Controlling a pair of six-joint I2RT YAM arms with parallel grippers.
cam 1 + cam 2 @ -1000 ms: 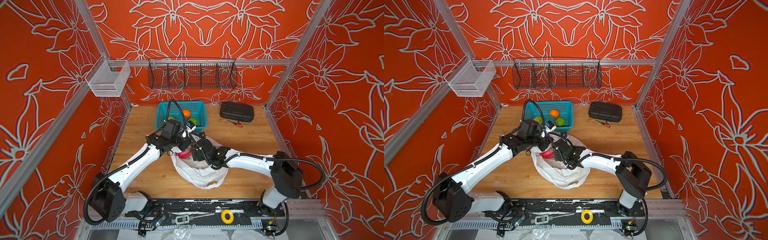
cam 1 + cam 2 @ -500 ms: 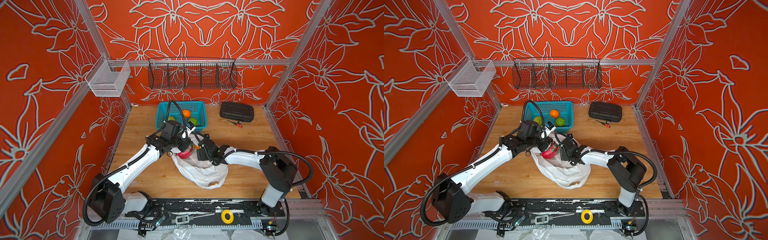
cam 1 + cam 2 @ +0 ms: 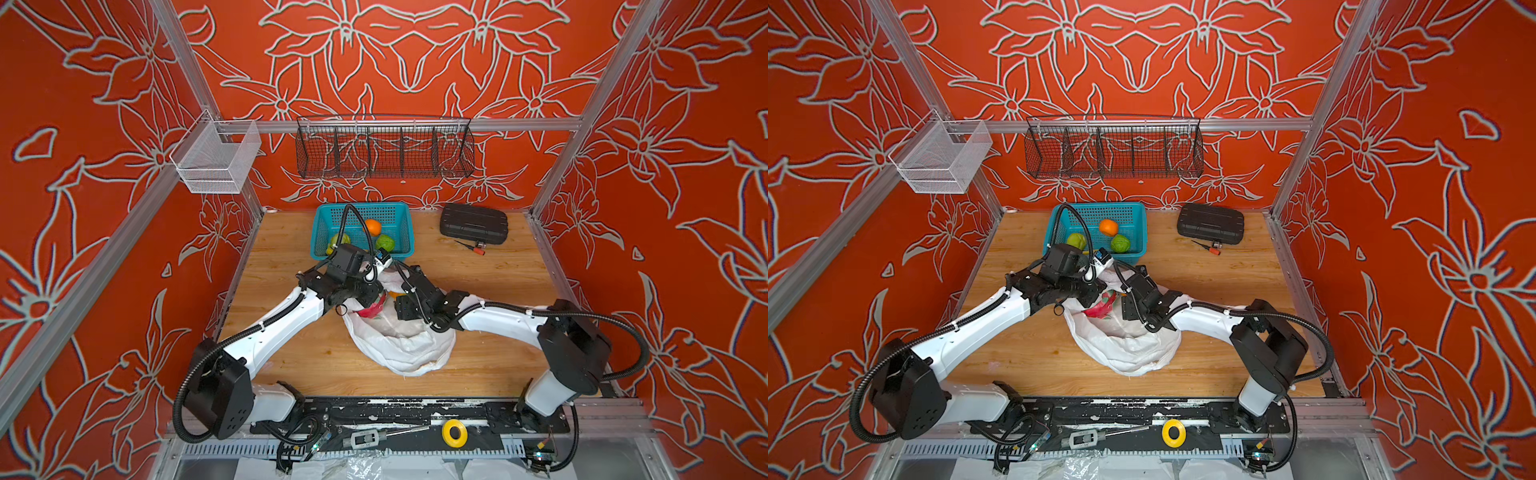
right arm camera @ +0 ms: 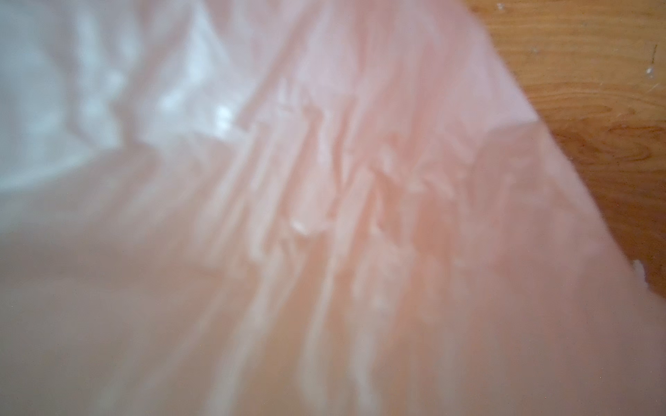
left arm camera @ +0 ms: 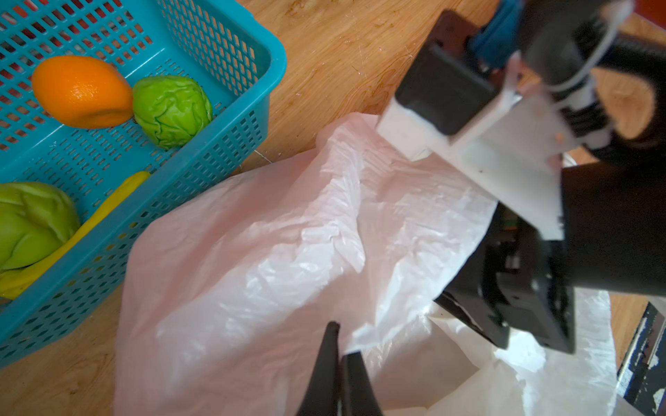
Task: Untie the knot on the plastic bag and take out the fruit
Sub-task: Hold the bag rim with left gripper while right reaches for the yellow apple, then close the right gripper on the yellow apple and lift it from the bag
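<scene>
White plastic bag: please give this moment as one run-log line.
thin white plastic bag: mouth open | left gripper: shut on bag rim | right gripper: in bag mouth, jaws hidden | pink-red dragon fruit: inside bag

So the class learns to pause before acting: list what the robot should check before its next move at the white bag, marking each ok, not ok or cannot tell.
1. Mouth of the plastic bag open: ok; the dragon fruit shows inside.
2. Mouth held by the left gripper: ok; jaws shut on the film.
3. Reach of the right gripper into the bag: ok.
4. Right jaws around a fruit: cannot tell; that wrist view shows only blurred film.
5. Room in the teal basket: ok; the orange, two green fruits and banana leave bare floor.
</scene>
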